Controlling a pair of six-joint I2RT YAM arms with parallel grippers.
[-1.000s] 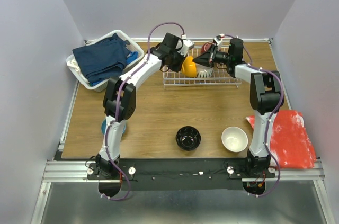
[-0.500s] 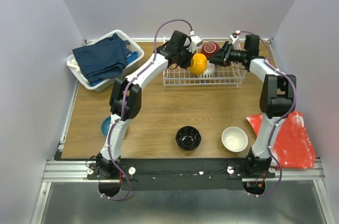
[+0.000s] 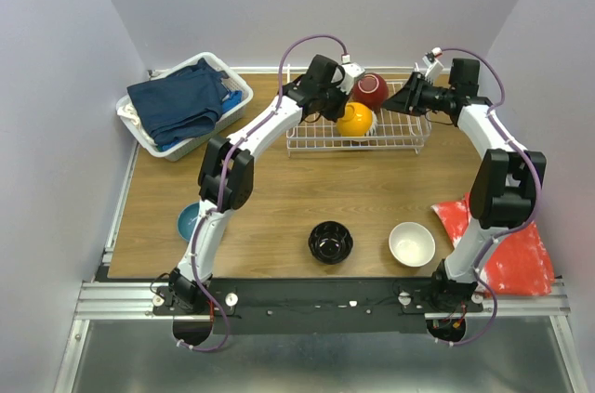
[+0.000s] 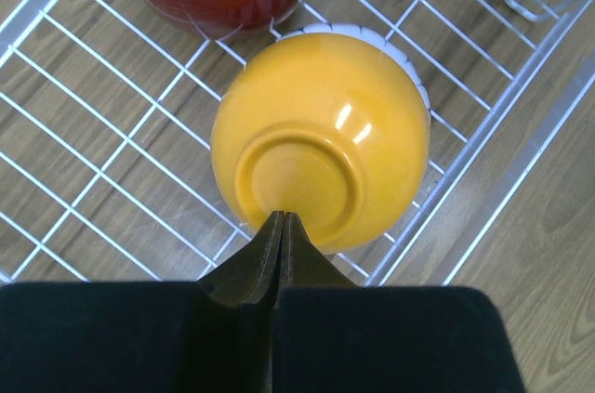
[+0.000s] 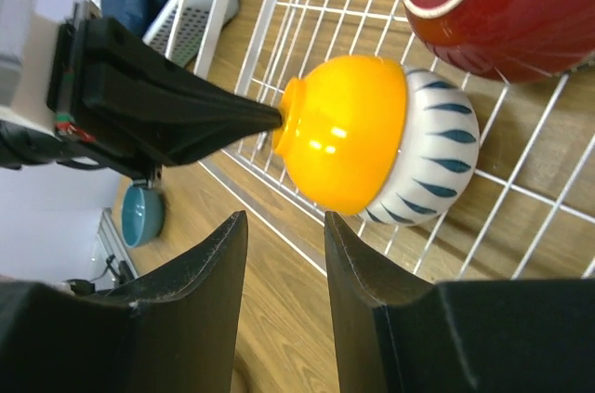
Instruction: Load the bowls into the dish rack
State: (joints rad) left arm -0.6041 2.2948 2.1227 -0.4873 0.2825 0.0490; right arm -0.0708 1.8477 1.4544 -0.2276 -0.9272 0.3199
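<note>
Sideways in the dish rack [image 3: 409, 135], the orange bowl [image 4: 321, 147] caps a striped bowl [image 5: 439, 163]. The left gripper [image 4: 281, 218], pinched closed, touches its foot; the right gripper [image 5: 284, 221] hangs open.

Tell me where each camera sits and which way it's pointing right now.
Top external: above and behind the bases, looking down on the table; the left arm and right arm reach to the dish rack.
Left wrist: on the left arm, facing the foot of the orange bowl; the shut left gripper shows below.
Right wrist: on the right arm, looking across the rack toward the left arm; the open right gripper shows below.
Shared: both wrist views show the orange bowl, striped bowl and maroon bowl.
</note>
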